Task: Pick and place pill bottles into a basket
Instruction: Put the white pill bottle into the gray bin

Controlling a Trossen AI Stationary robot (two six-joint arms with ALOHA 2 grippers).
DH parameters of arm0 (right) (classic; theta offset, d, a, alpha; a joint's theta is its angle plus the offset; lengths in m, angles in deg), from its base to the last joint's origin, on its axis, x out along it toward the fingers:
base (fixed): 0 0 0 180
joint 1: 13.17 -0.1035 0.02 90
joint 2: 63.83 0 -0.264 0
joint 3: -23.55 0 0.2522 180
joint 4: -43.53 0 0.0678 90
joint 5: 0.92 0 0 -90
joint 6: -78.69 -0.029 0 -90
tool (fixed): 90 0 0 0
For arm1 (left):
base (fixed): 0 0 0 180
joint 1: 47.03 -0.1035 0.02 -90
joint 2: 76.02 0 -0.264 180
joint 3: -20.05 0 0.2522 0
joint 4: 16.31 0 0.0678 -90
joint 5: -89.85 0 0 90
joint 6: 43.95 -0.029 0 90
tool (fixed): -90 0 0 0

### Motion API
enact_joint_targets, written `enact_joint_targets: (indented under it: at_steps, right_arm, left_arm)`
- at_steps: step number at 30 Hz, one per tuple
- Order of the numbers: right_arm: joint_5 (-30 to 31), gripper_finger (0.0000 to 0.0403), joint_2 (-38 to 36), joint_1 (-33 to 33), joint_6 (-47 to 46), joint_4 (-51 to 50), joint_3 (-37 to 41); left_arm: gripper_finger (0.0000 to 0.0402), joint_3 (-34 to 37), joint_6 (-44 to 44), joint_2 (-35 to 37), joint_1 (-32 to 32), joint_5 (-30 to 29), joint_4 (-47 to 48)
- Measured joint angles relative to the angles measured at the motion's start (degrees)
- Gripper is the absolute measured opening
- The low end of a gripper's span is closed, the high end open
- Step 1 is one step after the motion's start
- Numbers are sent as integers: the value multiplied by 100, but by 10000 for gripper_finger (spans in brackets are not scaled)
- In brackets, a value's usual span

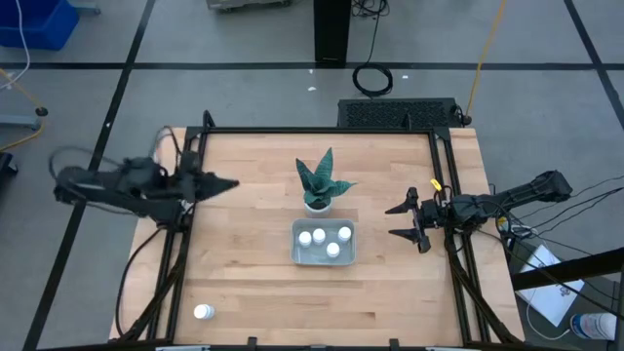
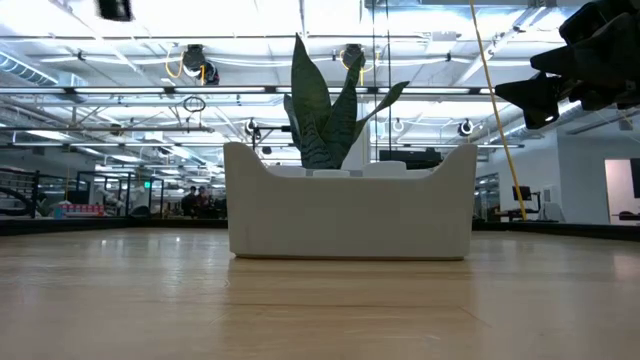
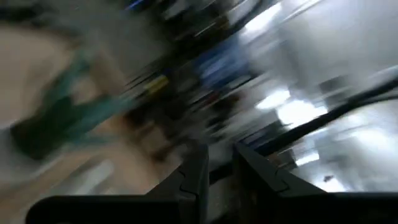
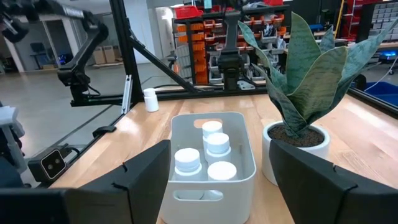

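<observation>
The pale basket (image 1: 295, 255) sits mid-table on its flat bottom, with several white pill bottles (image 1: 319, 236) standing upright inside; the right wrist view shows these bottles (image 4: 217, 144) in the basket (image 4: 176, 134). One more pill bottle (image 1: 203, 312) stands alone on the wood near the front left corner; it also shows in the right wrist view (image 4: 150, 99). My right gripper (image 1: 398, 221) hovers open and level to the right of the basket, facing it. My left gripper (image 1: 232, 182) is slightly open and empty, up over the table's left side, pointing right.
A small white pot with a spiky green plant (image 1: 320, 185) stands just behind the basket, and it shows in the right wrist view (image 4: 297, 152). Bare wood lies along the front edge (image 1: 322, 312). A black frame runs round the table (image 1: 322, 131).
</observation>
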State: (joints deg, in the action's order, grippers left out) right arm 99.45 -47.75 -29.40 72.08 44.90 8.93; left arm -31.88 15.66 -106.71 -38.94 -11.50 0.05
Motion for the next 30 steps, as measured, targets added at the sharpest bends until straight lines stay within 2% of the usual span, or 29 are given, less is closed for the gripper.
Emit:
enact_joint_targets:
  at_steps: [3,5,8,12,16,21,25,30]
  right_arm:
    - [0,266,0,0,2,0,0]
    - [0,267,0,2,0,0,0]
    - [0,267,0,1,1,0,0]
    - [0,267,0,2,2,0,0]
    - [0,265,0,2,2,0,0]
    - [0,267,2,2,0,-2,0]
    - [0,267,2,1,2,0,0]
    - [0,266,2,2,0,-2,0]
  left_arm:
    - [76,-1437,490,-865,364,-181,2812]
    - [76,-2172,647,-1465,688,-146,3826]
    - [76,-2952,483,-2332,1242,96,4714]
    - [76,-3573,-171,-3244,2144,210,5035]
    - [76,-3677,1079,-3768,2910,273,5626]
    - [76,-3620,2275,-4146,3951,266,5419]
    - [76,-3618,2977,-4406,4523,185,5383]
    - [76,-3618,4008,-4719,5321,-427,5578]
